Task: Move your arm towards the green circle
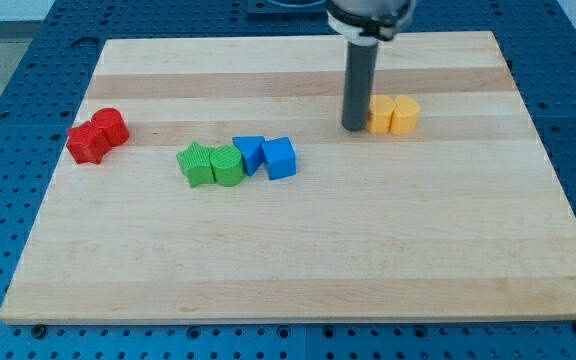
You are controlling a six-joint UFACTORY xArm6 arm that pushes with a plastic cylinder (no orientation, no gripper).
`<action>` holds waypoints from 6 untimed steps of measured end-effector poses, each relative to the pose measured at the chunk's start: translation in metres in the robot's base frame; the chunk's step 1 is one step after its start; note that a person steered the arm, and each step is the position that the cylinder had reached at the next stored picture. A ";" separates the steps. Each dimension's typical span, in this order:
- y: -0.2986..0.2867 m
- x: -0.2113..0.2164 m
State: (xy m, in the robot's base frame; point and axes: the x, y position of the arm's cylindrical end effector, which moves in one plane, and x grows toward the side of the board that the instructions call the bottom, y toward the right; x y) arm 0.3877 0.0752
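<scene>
Rod only, nothing to open or close: my tip [354, 128] sits just beside the yellow blocks [393, 115], on their left in the view. Green circle [227, 165] is well apart, down-left, wedged between green star [197, 164] and blue blocks [267, 156]. Approach step barely started; next move probably a diagonal slide down-left. Wooden board [298, 270] on blue perforated table [8, 70].

Bright, even overhead light — soft short shadows under the blocks, mild sheen on the counter [298, 260], focus sharp.
</scene>
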 end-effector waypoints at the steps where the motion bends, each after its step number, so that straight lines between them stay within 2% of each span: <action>1: 0.013 0.042; 2: 0.012 0.095; 3: -0.059 0.137; 5: -0.229 0.138; 6: -0.233 0.129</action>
